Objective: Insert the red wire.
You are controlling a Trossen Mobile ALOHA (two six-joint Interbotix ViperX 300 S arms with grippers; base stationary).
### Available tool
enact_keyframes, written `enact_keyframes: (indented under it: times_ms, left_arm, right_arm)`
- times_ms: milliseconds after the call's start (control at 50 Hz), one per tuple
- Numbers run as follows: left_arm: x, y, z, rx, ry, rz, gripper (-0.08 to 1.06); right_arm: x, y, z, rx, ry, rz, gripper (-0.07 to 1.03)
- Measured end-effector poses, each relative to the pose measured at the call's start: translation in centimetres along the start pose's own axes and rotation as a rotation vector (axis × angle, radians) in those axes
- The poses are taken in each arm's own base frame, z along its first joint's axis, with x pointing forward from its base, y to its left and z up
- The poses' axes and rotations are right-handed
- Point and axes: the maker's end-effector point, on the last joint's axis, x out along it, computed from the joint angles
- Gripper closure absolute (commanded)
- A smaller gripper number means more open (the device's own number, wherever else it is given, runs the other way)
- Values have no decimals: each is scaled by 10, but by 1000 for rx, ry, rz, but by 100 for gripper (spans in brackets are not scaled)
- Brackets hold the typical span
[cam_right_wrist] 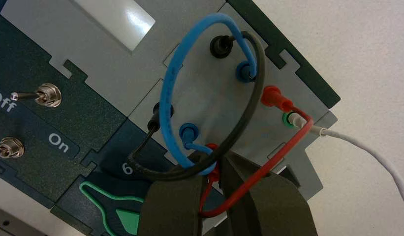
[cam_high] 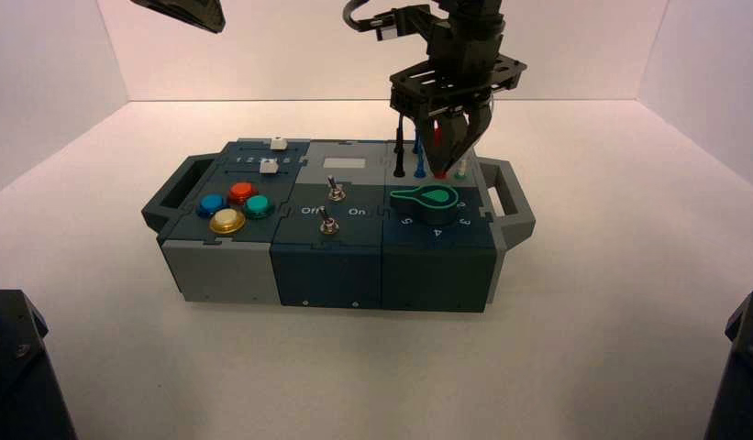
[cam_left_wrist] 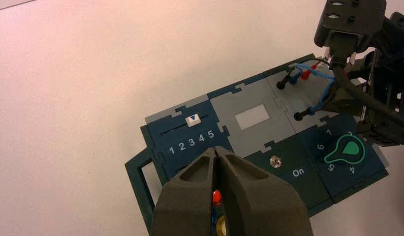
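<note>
The red wire (cam_right_wrist: 261,164) loops off the grey socket panel (cam_right_wrist: 214,105) at the box's back right. One red plug (cam_right_wrist: 272,95) sits in a socket beside the green one. The other red plug (cam_right_wrist: 213,169) is pinched between the fingers of my right gripper (cam_right_wrist: 213,158), which is shut on it just above a red socket on the panel. In the high view that gripper (cam_high: 443,151) points straight down over the panel, the plug's red tip (cam_high: 439,171) at its fingertips. My left gripper (cam_left_wrist: 218,151) hangs shut and empty above the box's left side.
A blue wire (cam_right_wrist: 166,98) and a black wire (cam_right_wrist: 250,110) arch across the panel right at my right fingertips. A white wire (cam_right_wrist: 367,152) runs off the box from the green socket. The green knob (cam_high: 427,198), two toggle switches (cam_high: 335,190) and coloured buttons (cam_high: 230,206) lie nearer the front.
</note>
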Motion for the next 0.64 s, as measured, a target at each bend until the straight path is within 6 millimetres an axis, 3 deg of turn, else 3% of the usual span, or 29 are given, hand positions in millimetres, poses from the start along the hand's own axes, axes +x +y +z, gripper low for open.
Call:
enact_keyframes:
  times_ms: [200,360,640]
  left_arm:
    - [0,4,0,-10,-2,10,101]
    - [-1,7,1,-15,-6,18,101]
    - [-4,17,2,-38,-15,41,101]
  right_arm:
    - [-1,1,1,-5,9,0,97]
    - [-4,4,0,-18,12,1,77]
    - [-12,14,-9,-16,43,25,62]
